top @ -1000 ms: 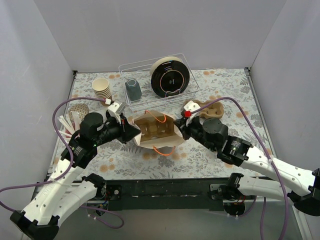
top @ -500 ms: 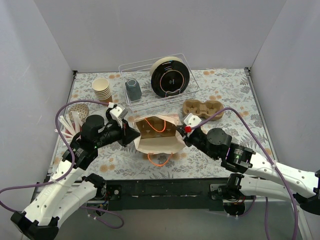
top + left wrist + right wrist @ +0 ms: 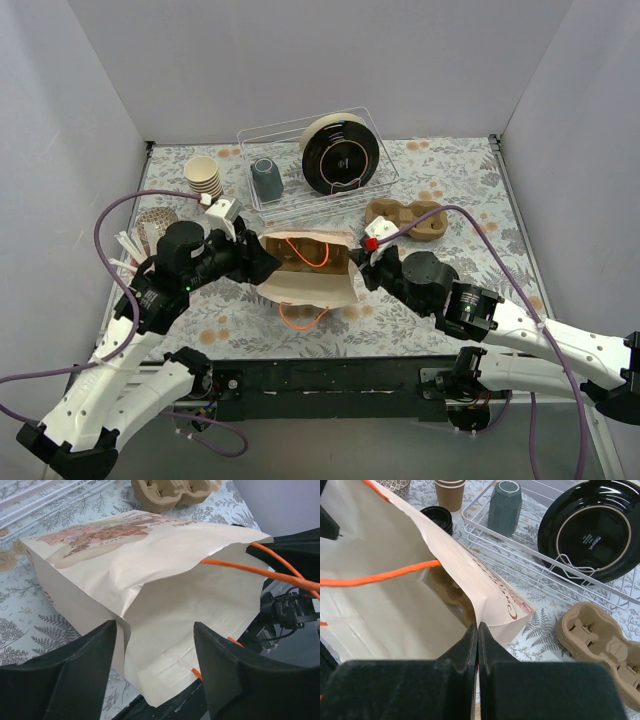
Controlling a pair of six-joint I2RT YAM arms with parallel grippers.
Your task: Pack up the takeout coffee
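No takeout coffee shows in any view. A cream paper bag (image 3: 303, 285) with orange cord handles stands tipped at the table's middle, its mouth up and toward the near edge. Deep inside the bag (image 3: 385, 595) a tan moulded shape shows. My right gripper (image 3: 478, 626) is shut on the bag's right rim, seen from above at the right gripper (image 3: 358, 275). My left gripper (image 3: 155, 627) is open at the bag's left side (image 3: 165, 575). The folded paper edge lies between its fingers, next to the left finger (image 3: 95, 650). From above, the left gripper (image 3: 264, 264) sits against the bag.
A wire dish rack (image 3: 385, 172) at the back holds a black plate (image 3: 340, 153) and a grey-blue mug (image 3: 266, 180). Lidless paper cups (image 3: 204, 177) are stacked back left, black lids (image 3: 438, 516) near them. A cardboard cup carrier (image 3: 405, 218) lies right of the bag.
My left gripper has opened and let go of the bag's left rim. The bag has tipped toward the near edge while the right gripper kept its hold.
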